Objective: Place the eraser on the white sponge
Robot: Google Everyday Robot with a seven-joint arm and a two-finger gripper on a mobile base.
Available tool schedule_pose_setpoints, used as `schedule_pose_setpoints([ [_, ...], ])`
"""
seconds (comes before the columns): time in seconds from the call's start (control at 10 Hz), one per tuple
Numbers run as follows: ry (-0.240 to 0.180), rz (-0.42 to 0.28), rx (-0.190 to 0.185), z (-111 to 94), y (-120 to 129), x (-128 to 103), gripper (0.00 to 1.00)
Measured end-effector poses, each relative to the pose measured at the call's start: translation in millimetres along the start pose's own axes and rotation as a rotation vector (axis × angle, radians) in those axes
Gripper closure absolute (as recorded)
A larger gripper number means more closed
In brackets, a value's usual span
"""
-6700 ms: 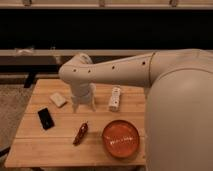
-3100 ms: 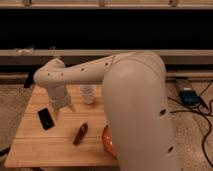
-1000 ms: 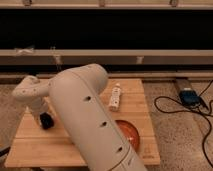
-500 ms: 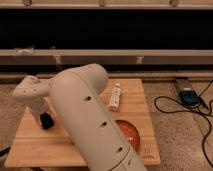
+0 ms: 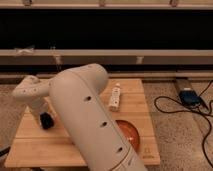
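Starting far left: the white robot arm (image 5: 85,110) ends in a rounded wrist above the left edge of the wooden table (image 5: 30,145), and the end effector (image 5: 45,119) points down from it to the tabletop. Low, at or just above the surface, left part of the table, nearer the back than the front. The end effector is part open; cannot tell whether it is gripping anything.

The eraser (image 5: 47,122) shows only as a small dark patch right under the end effector tip, on the table. It merges with the tip, so contact cannot be judged.

The white sponge is not visible. The arm covers the table area just right of the wrist.

In the centre the arm's thick white link runs diagonally from the bottom edge up to the left and fills most of the middle. It has a few small dark holes along it and hides much of the tabletop.

Right of the arm, a white power strip (image 5: 115,97) lies flat toward the back of the table, long axis running roughly front to back, slightly tilted. In front of it sits an orange-red bowl (image 5: 129,134), its left part cut off by the arm, well apart from the end effector.

Off the table to the right, on the speckled floor, is a blue box (image 5: 188,96), with black cables (image 5: 175,107) looping around it.

A dark wall with pale horizontal rails (image 5: 150,55) runs along the back.
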Motion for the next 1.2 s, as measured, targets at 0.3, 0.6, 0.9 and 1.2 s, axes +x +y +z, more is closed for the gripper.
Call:
schedule_pose_setpoints([
  [0.3, 0.0, 0.0, 0.0, 0.0, -0.1, 0.0, 0.35],
  [0.6, 0.0, 0.0, 0.0, -0.2, -0.2, -0.1, 0.35],
  [0.9, 0.0, 0.0, 0.001, 0.5, -2.4, 0.6, 0.35],
  [1.2, -0.027, 0.001, -0.013, 3.9, -8.4, -7.9, 0.35],
])
